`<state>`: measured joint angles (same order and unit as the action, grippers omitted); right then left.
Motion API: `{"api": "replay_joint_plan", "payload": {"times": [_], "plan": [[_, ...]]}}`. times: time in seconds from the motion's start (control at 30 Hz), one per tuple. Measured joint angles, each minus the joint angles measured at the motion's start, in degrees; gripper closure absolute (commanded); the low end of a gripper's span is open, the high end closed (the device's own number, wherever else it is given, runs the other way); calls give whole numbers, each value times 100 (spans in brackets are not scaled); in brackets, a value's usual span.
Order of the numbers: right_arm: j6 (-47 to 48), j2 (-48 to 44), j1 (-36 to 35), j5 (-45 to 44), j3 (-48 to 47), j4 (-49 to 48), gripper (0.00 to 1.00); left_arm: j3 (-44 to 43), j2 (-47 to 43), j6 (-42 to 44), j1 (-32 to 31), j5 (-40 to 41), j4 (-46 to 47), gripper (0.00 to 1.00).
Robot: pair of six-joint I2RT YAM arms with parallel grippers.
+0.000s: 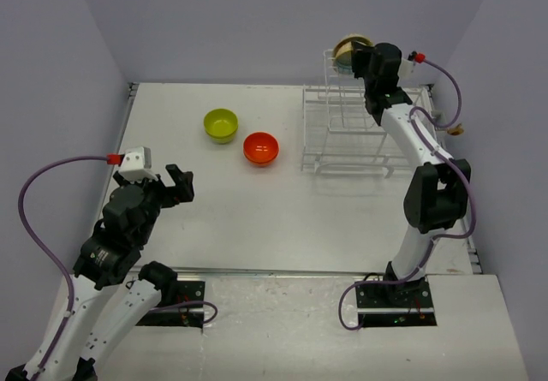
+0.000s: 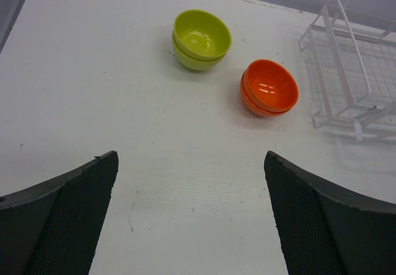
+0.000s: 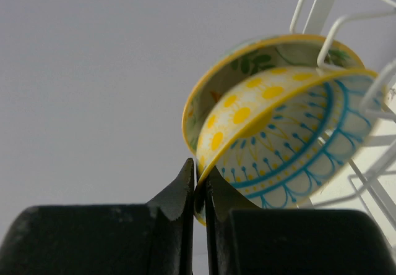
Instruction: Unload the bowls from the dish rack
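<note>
Pinching the rim of the patterned bowl (image 3: 291, 139), the right end effector (image 3: 199, 191) is clamped on it at the top of the rack (image 1: 342, 133). Best lift slowly along the wires, since a second bowl (image 3: 260, 57) nests just behind. The left end effector (image 2: 190, 182) hangs with its fingers apart over the desk (image 2: 93, 71).

Two nested cream bowls (image 3: 291, 133), yellow-rimmed the front one blue-and-yellow inside, the back one green-leafed, stand on edge among the upright wires of the white dish rack (image 1: 351, 133), the front rim pinched in the right pincer (image 3: 199, 185). Ahead of the wide-spread left pincer (image 2: 190, 157) sit upright nested pairs of lime-green bowls (image 2: 201, 37) and orange-red bowls (image 2: 269, 88), the orange nearer the rack
</note>
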<state>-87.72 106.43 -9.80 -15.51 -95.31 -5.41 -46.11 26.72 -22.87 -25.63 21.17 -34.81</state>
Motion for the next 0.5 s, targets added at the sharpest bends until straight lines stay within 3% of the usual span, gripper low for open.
{"api": "replay_joint_plan", "payload": {"times": [0.5], "plan": [[-55,-306,-20,-81,518,-457,100,0,7,0,0,-2,0,0]]}}
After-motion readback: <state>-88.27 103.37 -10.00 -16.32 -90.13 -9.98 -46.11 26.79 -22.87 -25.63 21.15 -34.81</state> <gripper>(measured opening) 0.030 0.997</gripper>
